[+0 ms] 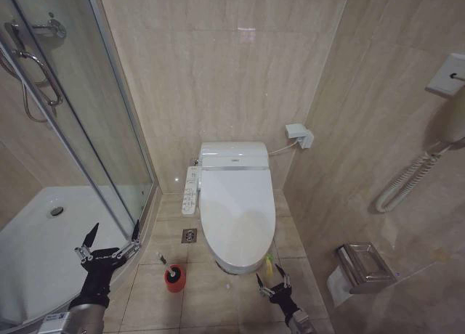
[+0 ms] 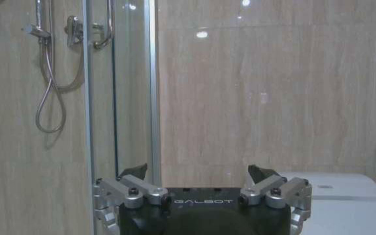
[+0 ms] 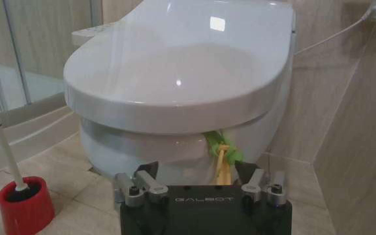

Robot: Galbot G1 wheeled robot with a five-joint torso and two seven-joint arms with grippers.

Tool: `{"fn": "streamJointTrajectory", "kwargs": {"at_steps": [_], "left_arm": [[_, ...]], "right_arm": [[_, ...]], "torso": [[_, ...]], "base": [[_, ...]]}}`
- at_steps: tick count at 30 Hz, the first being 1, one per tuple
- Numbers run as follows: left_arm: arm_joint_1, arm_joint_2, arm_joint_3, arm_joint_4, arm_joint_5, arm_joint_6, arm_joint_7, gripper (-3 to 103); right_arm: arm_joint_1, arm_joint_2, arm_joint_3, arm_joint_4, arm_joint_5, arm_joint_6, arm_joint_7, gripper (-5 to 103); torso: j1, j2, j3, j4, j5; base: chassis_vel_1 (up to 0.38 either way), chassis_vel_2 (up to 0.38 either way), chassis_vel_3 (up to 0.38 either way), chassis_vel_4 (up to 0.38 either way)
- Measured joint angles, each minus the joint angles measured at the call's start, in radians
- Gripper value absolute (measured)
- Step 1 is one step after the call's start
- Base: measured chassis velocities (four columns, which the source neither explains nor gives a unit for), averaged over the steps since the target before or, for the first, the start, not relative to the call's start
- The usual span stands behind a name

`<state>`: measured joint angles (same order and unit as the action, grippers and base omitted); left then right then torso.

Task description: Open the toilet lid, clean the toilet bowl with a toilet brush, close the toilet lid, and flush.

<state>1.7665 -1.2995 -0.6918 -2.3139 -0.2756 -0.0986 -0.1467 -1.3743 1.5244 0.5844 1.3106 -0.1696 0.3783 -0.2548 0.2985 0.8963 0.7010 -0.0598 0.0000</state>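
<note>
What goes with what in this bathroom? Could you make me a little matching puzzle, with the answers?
Things:
1. toilet lid
2. toilet brush
3. left gripper
4. right gripper

States or places:
A. standing in a red holder on the floor
B. fingers open, beside the shower door
C. closed over the bowl
D. fingers open, low at the toilet's front, near the green-and-yellow tab

Pairs: 1-C, 2-A, 3-B, 4-D

Lid (image 1: pixel 237 210) down, shut over bowl (image 3: pixel 142 147). Right gripper (image 1: pixel 272 282), fingers apart, low at bowl front, green-yellow tab (image 3: pixel 222 149) just ahead, nothing between. Wall (image 1: pixel 363 203) close on right side, paper holder (image 1: pixel 363 265) sticks out. Brush (image 1: pixel 172 274) in red cup on floor, left of bowl. Left gripper (image 1: pixel 109 241) wide apart, glass door (image 1: pixel 87 131) beside it. Bare floor (image 1: pixel 149 298) between cup and door.
</note>
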Motion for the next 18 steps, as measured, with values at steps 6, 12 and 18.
{"fn": "streamJointTrajectory", "kwargs": {"at_steps": [6,12,18], "left_arm": [[0.000,0.000,0.000,0.000,0.000,0.000,0.000,100],[0.000,0.000,0.000,0.000,0.000,0.000,0.000,100],[0.000,0.000,0.000,0.000,0.000,0.000,0.000,100]], "right_arm": [[0.012,0.002,-0.001,-0.012,-0.004,0.000,0.000,65],[0.015,-0.003,0.002,-0.014,-0.004,0.004,-0.001,65],[0.016,-0.017,0.015,-0.014,0.002,0.011,-0.006,10]], "torso": [[0.000,0.000,0.000,0.0000,0.0000],[0.000,0.000,0.000,0.0000,0.0000],[0.000,0.000,0.000,0.0000,0.0000]], "base": [[0.000,0.000,0.000,0.000],[0.000,0.000,0.000,0.000],[0.000,0.000,0.000,0.000]]}}
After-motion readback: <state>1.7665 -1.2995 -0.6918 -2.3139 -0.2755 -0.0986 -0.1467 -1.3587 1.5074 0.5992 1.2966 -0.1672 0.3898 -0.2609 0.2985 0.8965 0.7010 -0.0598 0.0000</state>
